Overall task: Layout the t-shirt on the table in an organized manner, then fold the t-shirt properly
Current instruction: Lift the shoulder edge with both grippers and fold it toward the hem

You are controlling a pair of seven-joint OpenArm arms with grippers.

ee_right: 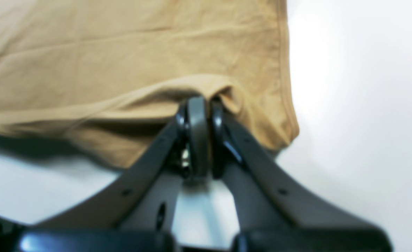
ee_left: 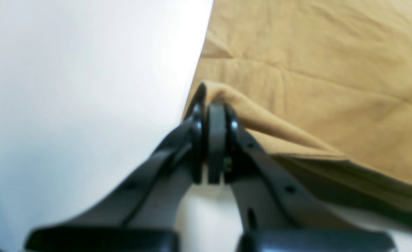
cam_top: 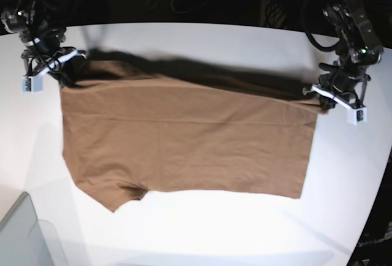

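Your left gripper [ee_left: 214,115] is clamped shut on a raised fold of the t-shirt [ee_left: 318,77], at the cloth's edge where tan fabric meets the white table [ee_left: 80,105]. Your right gripper [ee_right: 200,112] is likewise pinched closed on a bunched edge of the same shirt [ee_right: 122,63], close to a stitched hem that runs down toward a corner hanging just beside the fingers.

Look to the base view for what the wrist cameras cannot give you: the whole t-shirt [cam_top: 184,137] lies spread wide across the table [cam_top: 214,229], with its far edge lifted between the two arms and casting a dark shadow band behind it. There your left gripper [cam_top: 318,91] sits at the right-hand far corner and your right gripper [cam_top: 61,73] at the left-hand far corner, well apart. The near edge rests flat, and a sleeve juts out at the near left.

Only the wrist views show you the grip itself: jaws pressed together with cloth pulled up into a ridge over the tips, and the fabric's creases fanning away from each pinch. In the base view the fingertips are too small and dark to judge
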